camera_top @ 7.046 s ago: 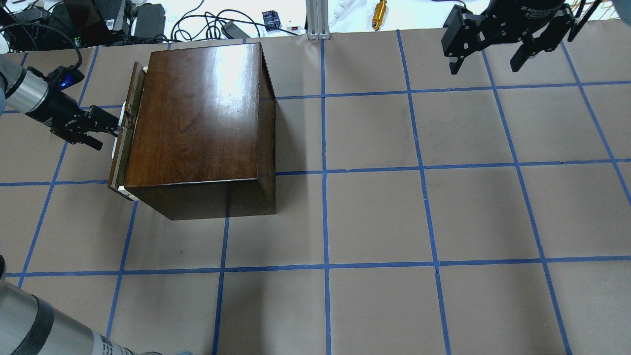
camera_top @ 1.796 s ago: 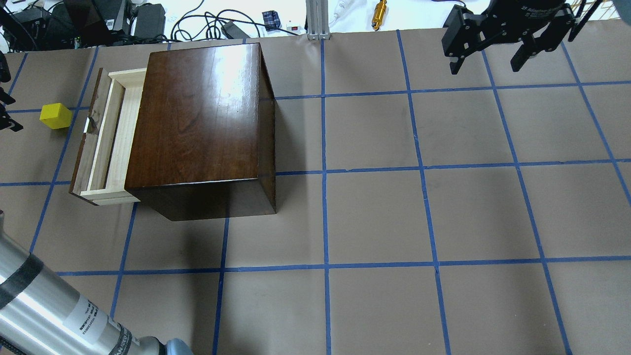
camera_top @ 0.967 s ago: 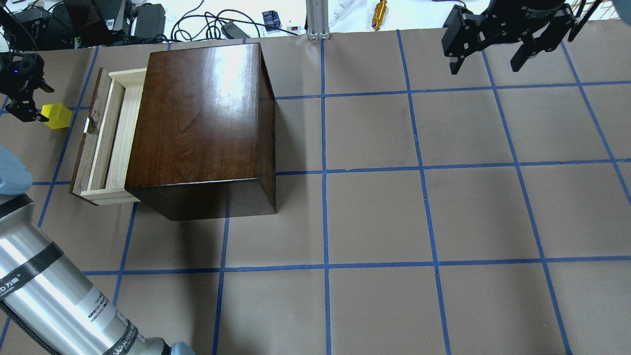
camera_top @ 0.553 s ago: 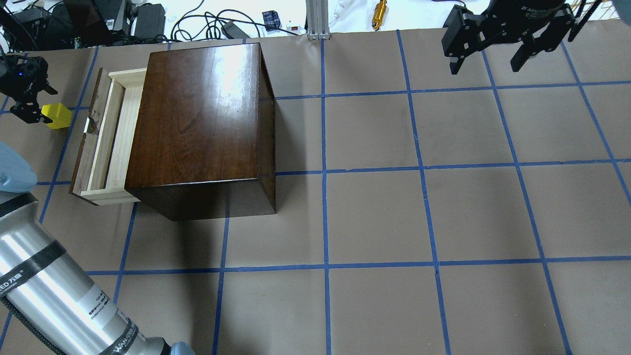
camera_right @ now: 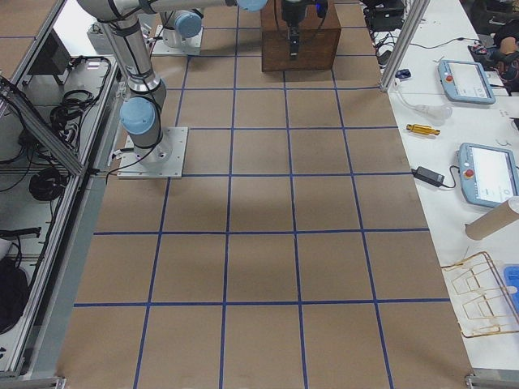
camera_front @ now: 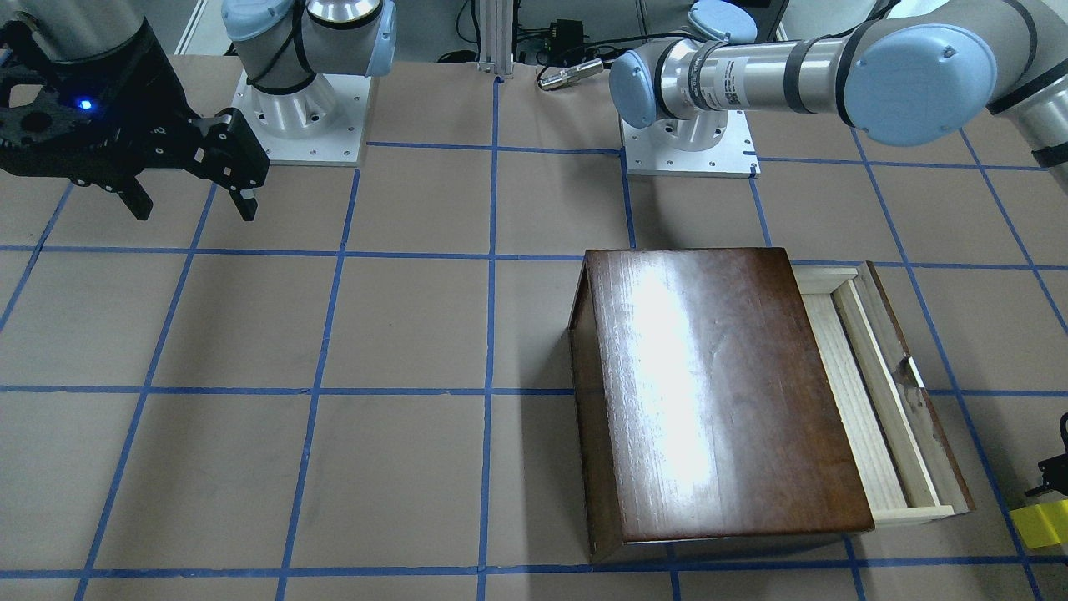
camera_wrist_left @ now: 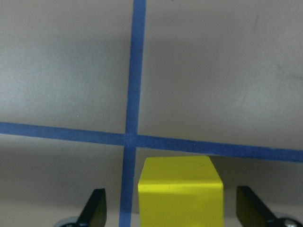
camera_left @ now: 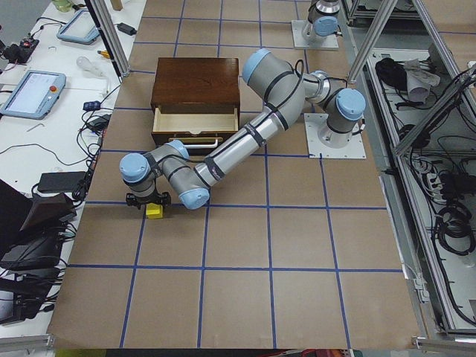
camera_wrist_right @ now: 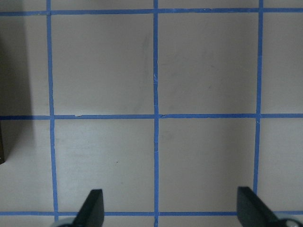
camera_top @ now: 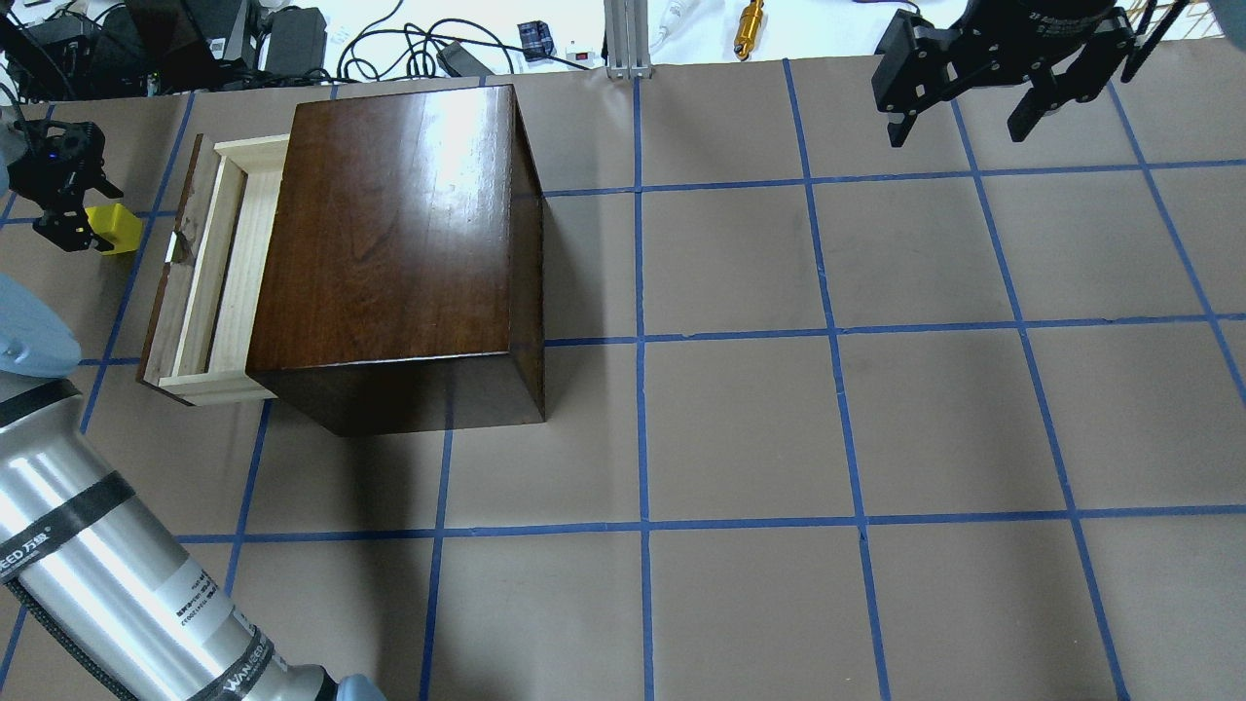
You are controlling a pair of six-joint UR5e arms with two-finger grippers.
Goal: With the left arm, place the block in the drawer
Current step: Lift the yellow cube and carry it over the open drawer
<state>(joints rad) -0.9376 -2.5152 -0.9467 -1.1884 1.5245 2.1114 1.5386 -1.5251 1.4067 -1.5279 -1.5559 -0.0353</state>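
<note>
The yellow block (camera_top: pixel 119 230) sits on the table to the left of the drawer (camera_top: pixel 209 273), which is pulled out of the dark wooden box (camera_top: pixel 389 243). My left gripper (camera_top: pixel 86 220) is down over the block, open. In the left wrist view its fingers (camera_wrist_left: pixel 94 210) stand on either side of the block (camera_wrist_left: pixel 180 189) with gaps. In the front view the block (camera_front: pixel 1041 524) lies beyond the drawer (camera_front: pixel 884 392) at the right edge. My right gripper (camera_top: pixel 959 125) hangs open and empty above the far right of the table; its wrist view (camera_wrist_right: pixel 171 213) shows only table.
The left arm's silver forearm (camera_top: pixel 97 565) crosses the near left corner. Cables, an aluminium post (camera_top: pixel 623 39) and a gold cylinder (camera_top: pixel 750 27) lie along the far edge. Blue tape lines grid the brown table.
The drawer, almost shut 7 s ago with my left gripper at its pull, now stands open. The left gripper has since moved over and down onto the block. The right arm has not moved.
</note>
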